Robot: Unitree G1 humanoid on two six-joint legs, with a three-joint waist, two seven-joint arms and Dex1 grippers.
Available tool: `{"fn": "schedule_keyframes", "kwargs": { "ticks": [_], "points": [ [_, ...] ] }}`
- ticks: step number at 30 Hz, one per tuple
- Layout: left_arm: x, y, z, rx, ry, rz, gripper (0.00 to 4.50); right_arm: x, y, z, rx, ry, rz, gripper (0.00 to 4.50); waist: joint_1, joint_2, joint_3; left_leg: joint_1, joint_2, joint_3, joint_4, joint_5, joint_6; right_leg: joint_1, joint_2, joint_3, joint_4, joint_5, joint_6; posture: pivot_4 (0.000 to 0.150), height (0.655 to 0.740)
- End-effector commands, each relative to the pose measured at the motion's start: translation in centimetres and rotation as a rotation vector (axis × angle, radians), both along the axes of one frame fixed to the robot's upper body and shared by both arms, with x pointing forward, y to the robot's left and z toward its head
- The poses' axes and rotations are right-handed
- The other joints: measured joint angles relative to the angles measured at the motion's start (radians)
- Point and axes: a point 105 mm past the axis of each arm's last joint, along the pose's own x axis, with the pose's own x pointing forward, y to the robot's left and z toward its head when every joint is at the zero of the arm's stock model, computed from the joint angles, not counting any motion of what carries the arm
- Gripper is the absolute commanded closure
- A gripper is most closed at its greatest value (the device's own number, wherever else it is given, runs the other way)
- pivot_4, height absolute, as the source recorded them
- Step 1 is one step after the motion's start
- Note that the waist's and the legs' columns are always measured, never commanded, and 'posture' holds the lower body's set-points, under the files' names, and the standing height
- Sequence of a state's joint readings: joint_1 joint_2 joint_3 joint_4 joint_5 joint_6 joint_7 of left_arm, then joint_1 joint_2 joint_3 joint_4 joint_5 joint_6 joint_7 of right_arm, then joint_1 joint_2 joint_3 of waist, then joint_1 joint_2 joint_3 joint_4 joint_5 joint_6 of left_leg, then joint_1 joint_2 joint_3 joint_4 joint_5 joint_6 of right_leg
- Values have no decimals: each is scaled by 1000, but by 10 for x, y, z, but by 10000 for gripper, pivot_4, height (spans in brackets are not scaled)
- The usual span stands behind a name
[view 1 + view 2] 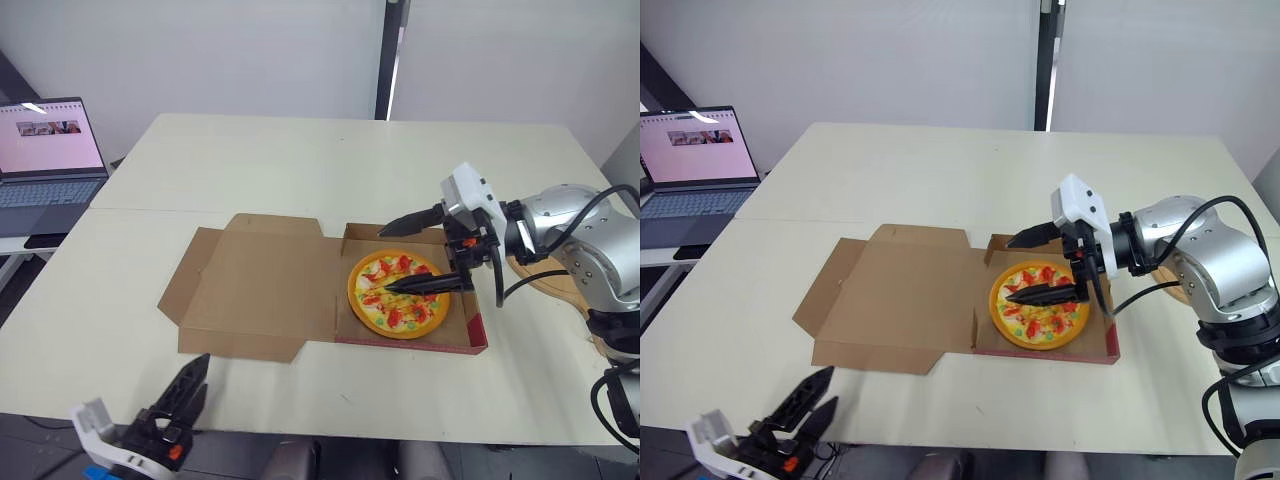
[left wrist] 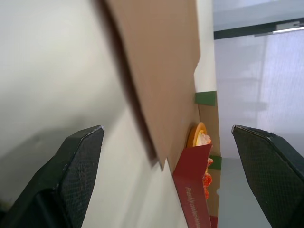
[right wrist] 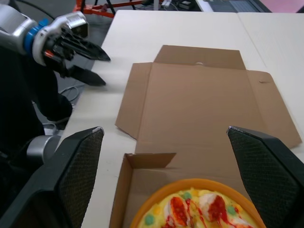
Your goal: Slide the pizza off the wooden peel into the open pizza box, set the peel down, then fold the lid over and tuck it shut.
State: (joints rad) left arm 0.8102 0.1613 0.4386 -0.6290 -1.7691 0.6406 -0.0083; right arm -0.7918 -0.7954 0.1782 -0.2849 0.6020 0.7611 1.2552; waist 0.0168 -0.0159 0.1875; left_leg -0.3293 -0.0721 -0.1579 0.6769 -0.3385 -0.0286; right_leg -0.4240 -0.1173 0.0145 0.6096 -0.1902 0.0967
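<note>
Cardboard lid (image 1: 262, 285) lies flat left of pizza (image 1: 395, 312), hinge running away from me. My left gripper (image 1: 198, 380), open, is nearer; right gripper (image 1: 385, 260) spread above pizza.

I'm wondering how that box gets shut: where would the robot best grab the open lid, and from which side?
Probably the lid's outer flap, from the robot's left, with the left gripper. The lid lies flat on the table, hinged beside the pizza, so that free edge gives a lip to lift and most leverage.
</note>
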Motion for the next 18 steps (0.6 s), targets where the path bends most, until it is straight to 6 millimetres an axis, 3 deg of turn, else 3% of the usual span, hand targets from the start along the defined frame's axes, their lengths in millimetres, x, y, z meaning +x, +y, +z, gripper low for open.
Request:
{"fn": "schedule_keyframes", "kwargs": {
  "ticks": [1,6,18],
  "points": [
    [10,12,1,6,-38,115,0,-4,1,14,5,-56,21,269,1,0,0,0,0,0,0,0,0,0,0,0,0,0,0,1500,7400],
    [23,14,-8,-7,-51,156,0,0,-1,16,3,-63,12,269,6,1,-1,0,0,0,0,0,0,0,0,0,0,0,0,1500,7400],
    [49,7,-6,-57,-85,153,0,1,-1,18,2,-76,11,269,9,7,-4,0,-1,-1,-1,0,0,0,-1,0,-1,0,0,1500,7400]
  ]
}}
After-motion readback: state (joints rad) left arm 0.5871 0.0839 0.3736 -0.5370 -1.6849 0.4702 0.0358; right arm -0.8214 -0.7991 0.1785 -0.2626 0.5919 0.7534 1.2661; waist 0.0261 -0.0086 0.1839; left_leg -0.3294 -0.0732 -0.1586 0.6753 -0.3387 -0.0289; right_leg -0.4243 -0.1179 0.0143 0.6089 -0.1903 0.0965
